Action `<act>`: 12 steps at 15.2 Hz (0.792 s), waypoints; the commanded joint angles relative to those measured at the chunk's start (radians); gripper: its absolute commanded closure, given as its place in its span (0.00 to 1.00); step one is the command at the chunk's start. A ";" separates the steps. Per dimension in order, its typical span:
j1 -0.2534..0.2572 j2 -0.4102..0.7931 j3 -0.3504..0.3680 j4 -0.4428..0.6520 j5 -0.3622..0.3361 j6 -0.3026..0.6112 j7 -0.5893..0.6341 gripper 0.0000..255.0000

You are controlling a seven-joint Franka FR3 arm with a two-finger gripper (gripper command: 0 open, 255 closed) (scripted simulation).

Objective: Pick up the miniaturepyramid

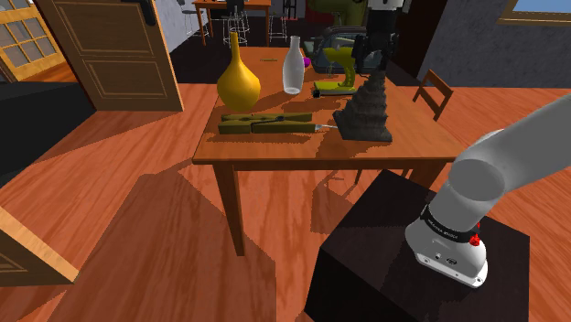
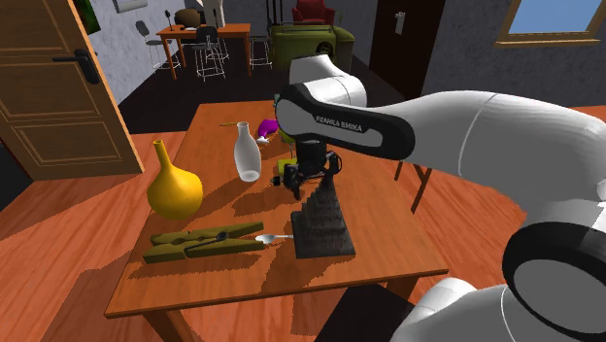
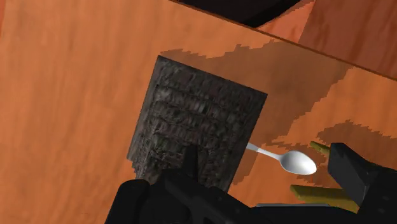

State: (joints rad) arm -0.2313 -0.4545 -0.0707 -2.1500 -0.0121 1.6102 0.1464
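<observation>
Landmark: miniaturepyramid (image 2: 323, 222), dark, stepped and rough-faced, standing upright on the wooden table (image 2: 388, 260).
Neighbours: the spoon (image 3: 298, 162) has its bowl just beside the pyramid's base. The olive clothespin (image 2: 199, 243) lies beyond the spoon. The clear bottle (image 2: 247, 155) and yellow vase (image 2: 175, 187) are well apart from the pyramid.
Gripper (image 2: 313, 181): pointing down, right over the pyramid's tip and close to it. Whether it touches cannot be told.
Tool state: the fingers (image 3: 359, 181) are spread wide with nothing clasped. The hand is empty.
Alignment: in the wrist view one finger lies over the pyramid's upper steps and the other hangs out toward the spoon. The gap looks off-centre from the tip.
Step (judged): lining up to descend. The grasp has not been made.
Risk, offset: coming straight down, the near finger could land on the steps and shove or tip the pyramid.
Risk, taper: closing high on the sloped faces could let the pyramid slip out below the pads.
Risk, spoon: the outer finger may catch the spoon's bowl and drag it along.
</observation>
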 commanded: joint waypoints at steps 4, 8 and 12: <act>-0.075 0.123 -0.075 0.078 0.035 0.039 0.096 0.00; -0.116 0.186 -0.120 0.100 0.062 0.075 0.148 0.00; -0.119 0.188 -0.119 0.048 0.063 0.128 0.143 0.00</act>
State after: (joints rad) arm -0.3475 -0.2854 -0.1857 -2.0844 0.0548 1.7359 0.2862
